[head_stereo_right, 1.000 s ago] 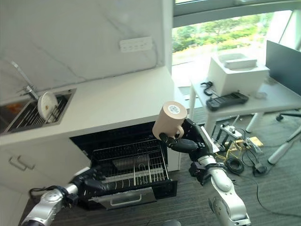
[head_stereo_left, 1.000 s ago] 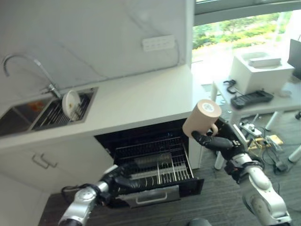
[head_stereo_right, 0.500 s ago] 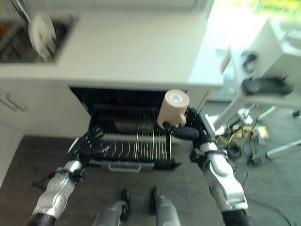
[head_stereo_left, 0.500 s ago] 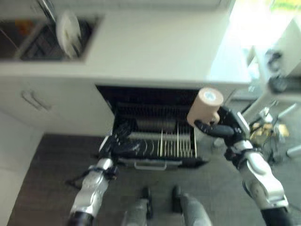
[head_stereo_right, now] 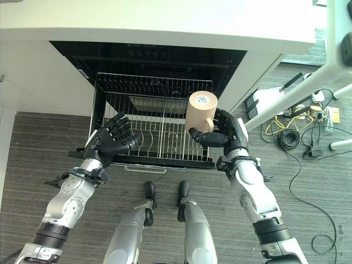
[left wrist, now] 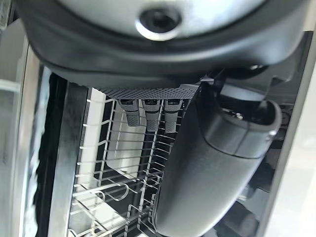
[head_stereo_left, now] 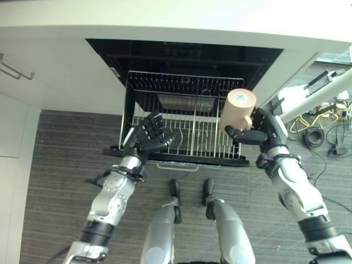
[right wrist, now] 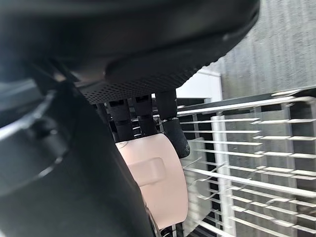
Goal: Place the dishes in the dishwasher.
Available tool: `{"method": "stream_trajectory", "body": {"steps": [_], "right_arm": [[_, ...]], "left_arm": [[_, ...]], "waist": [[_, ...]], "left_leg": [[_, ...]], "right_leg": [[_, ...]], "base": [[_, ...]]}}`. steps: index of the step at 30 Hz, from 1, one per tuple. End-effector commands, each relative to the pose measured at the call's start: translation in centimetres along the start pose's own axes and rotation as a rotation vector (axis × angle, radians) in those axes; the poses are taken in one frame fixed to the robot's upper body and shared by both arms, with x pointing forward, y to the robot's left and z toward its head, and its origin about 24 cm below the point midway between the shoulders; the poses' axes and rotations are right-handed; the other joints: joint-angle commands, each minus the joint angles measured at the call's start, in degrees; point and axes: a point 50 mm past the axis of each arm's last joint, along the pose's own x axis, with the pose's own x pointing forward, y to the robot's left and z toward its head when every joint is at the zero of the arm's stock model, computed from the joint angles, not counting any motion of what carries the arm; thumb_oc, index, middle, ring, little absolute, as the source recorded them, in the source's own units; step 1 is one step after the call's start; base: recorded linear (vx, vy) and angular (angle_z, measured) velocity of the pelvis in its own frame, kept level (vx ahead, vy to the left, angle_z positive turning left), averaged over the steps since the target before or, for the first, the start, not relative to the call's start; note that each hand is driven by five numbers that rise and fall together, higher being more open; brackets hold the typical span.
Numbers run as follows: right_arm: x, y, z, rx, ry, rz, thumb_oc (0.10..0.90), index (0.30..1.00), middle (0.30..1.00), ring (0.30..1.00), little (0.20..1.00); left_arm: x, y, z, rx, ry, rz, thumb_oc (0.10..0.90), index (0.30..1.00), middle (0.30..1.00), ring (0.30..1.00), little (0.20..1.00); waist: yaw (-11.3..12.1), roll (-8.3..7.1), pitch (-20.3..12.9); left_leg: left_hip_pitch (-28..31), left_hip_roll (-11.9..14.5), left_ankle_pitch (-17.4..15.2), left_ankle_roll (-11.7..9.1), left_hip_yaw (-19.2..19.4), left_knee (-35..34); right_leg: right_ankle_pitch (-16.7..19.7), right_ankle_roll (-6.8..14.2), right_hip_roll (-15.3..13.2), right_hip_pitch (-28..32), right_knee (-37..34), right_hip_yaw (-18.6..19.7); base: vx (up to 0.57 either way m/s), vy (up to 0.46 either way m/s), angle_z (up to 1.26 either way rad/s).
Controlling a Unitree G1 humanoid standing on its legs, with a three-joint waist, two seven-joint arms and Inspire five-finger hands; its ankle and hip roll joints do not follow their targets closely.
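The dishwasher (head_stereo_left: 187, 55) stands open under the counter with its wire rack (head_stereo_left: 181, 88) pulled out over the floor. A shallow clear dish (head_stereo_left: 184, 103) lies in the back of the rack. My right hand (head_stereo_left: 264, 129) is shut on a beige mug (head_stereo_left: 237, 110), held base up over the rack's right side. In the right wrist view the fingers (right wrist: 143, 118) wrap the mug (right wrist: 158, 173) above the rack wires (right wrist: 256, 148). My left hand (head_stereo_left: 151, 135) hovers open over the rack's front left corner, fingers (left wrist: 148, 116) spread and holding nothing.
A white cabinet with a bar handle (head_stereo_left: 14, 69) is left of the dishwasher, beneath the white countertop (head_stereo_left: 165, 16). A white table leg (head_stereo_left: 324, 93) and loose cables (head_stereo_left: 324, 118) lie on the carpet to the right.
The camera has tilted down onto the rack. My left hand has stayed by the rack's front and kept its fingers spread. The mug stays in my right hand, lower over the rack.
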Motion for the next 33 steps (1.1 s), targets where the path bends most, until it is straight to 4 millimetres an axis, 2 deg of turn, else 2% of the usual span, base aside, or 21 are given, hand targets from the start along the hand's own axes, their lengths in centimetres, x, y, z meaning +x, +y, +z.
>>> {"method": "stream_trajectory", "body": {"steps": [1, 6, 9, 15, 21, 26, 27, 28, 29, 30, 33], "right_arm": [[1.6, -0.5, 4.8, -0.026, -0.183, -0.019, 0.400, 0.300, 0.300, 0.300, 0.300], [2.4, -1.3, 2.8, -0.057, -0.006, -0.008, 0.400, 0.300, 0.300, 0.300, 0.300], [3.8, -2.4, 1.9, -0.071, 0.133, -0.026, 0.400, 0.300, 0.300, 0.300, 0.300], [5.2, -3.8, 1.4, -0.053, 0.264, -0.052, 0.400, 0.300, 0.300, 0.300, 0.300], [6.0, -5.2, 0.5, -0.007, 0.409, -0.066, 0.400, 0.300, 0.300, 0.300, 0.300], [6.6, -5.5, 1.0, 0.040, 0.435, -0.063, 0.400, 0.300, 0.300, 0.300, 0.300], [6.7, -5.6, 1.2, 0.051, 0.438, -0.059, 0.505, 0.458, 0.458, 0.458, 0.458], [6.8, -5.6, 1.3, 0.052, 0.436, -0.057, 0.573, 0.559, 0.559, 0.559, 0.559], [6.9, -5.6, 1.5, 0.049, 0.435, -0.059, 0.715, 0.773, 0.773, 0.773, 0.773], [7.0, -5.7, 1.7, 0.044, 0.432, -0.061, 0.800, 0.900, 0.900, 0.900, 0.900], [7.0, -5.5, 1.8, 0.071, 0.444, -0.061, 0.800, 0.900, 0.900, 0.900, 0.900]], "left_arm": [[-0.3, -0.2, 3.0, 0.096, -0.103, -0.054, 0.800, 0.900, 0.900, 0.900, 0.900], [-0.5, 0.1, 2.9, 0.147, -0.053, -0.054, 0.800, 0.900, 0.900, 0.900, 0.900], [-0.1, 0.8, 3.9, 0.235, -0.062, -0.030, 0.800, 0.900, 0.900, 0.900, 0.900], [0.4, 1.3, 5.7, 0.396, -0.083, -0.022, 0.800, 0.900, 0.900, 0.900, 0.900], [0.7, 1.5, 6.4, 0.586, -0.051, -0.034, 0.800, 0.900, 0.900, 0.900, 0.900], [0.9, 1.6, 7.2, 0.741, -0.018, -0.072, 0.800, 0.900, 0.900, 0.900, 0.900], [0.9, 1.8, 7.6, 0.775, -0.015, -0.080, 0.800, 0.900, 0.900, 0.900, 0.900], [1.0, 1.7, 7.8, 0.785, -0.016, -0.083, 0.800, 0.900, 0.900, 0.900, 0.900], [1.0, 1.6, 8.0, 0.788, -0.017, -0.088, 0.800, 0.900, 0.900, 0.900, 0.900], [1.0, 1.5, 8.2, 0.782, -0.017, -0.098, 0.800, 0.900, 0.900, 0.900, 0.900], [1.0, 1.3, 8.4, 0.778, -0.023, -0.113, 0.800, 0.900, 0.900, 0.900, 0.900]], "waist": [[1.0, -1.72, -5.3], [1.8, -1.66, -4.9], [3.0, -1.86, -4.4], [4.7, -1.74, -3.9], [6.1, -1.07, -3.3], [6.8, -0.32, -2.7], [6.8, -0.16, -2.6], [6.9, -0.04, -2.5], [6.9, 0.07, -2.4], [6.8, 0.19, -2.4], [6.7, 0.38, -2.3]], "left_leg": [[0.8, 0.3, -13.0, -1.3, -1.2, 6.8], [1.1, 0.4, -13.0, -1.4, -1.5, 6.8], [1.0, 0.5, -12.8, -1.7, -1.5, 6.8], [0.7, 0.6, -12.5, -2.1, -1.8, 6.8], [0.6, 0.3, -12.3, -2.3, -2.2, 6.8], [0.4, 0.1, -12.1, -2.4, -2.4, 6.8], [0.5, 0.1, -12.0, -2.5, -2.4, 6.8], [0.5, 0.1, -12.0, -2.5, -2.4, 6.8], [0.5, 0.0, -12.0, -2.5, -2.5, 6.8], [0.5, 0.0, -12.1, -2.5, -2.5, 6.8], [0.7, -0.1, -12.3, -2.4, -2.5, 6.8]], "right_leg": [[-5.7, 7.5, -3.9, 4.5, -1.0, 1.2], [-5.7, 7.6, -4.1, 4.9, -1.0, 0.7], [-5.8, 7.5, -4.3, 5.0, -1.0, 0.1], [-6.1, 7.5, -4.6, 5.5, -1.0, -1.3], [-6.2, 7.3, -4.9, 5.9, -1.0, -2.3], [-6.2, 7.3, -5.2, 6.0, -1.0, -2.6], [-6.2, 7.4, -5.3, 6.0, -1.0, -2.7], [-6.2, 7.4, -5.3, 6.0, -1.0, -2.8], [-6.1, 7.5, -5.4, 6.0, -1.0, -2.8], [-6.1, 7.5, -5.4, 5.9, -1.0, -2.7], [-6.1, 7.5, -5.4, 6.0, -1.0, -2.7]], "base": [[0.00, 0.000, 0.00], [0.02, -0.026, 0.06], [-0.01, -0.050, 0.00], [-0.01, -0.019, 0.00], [0.01, -0.002, 0.04], [0.01, 0.007, 0.04], [0.01, 0.032, -0.01], [0.01, 0.032, 0.00], [0.01, 0.038, 0.01], [0.00, 0.046, 0.01], [0.00, 0.028, 0.00]]}}
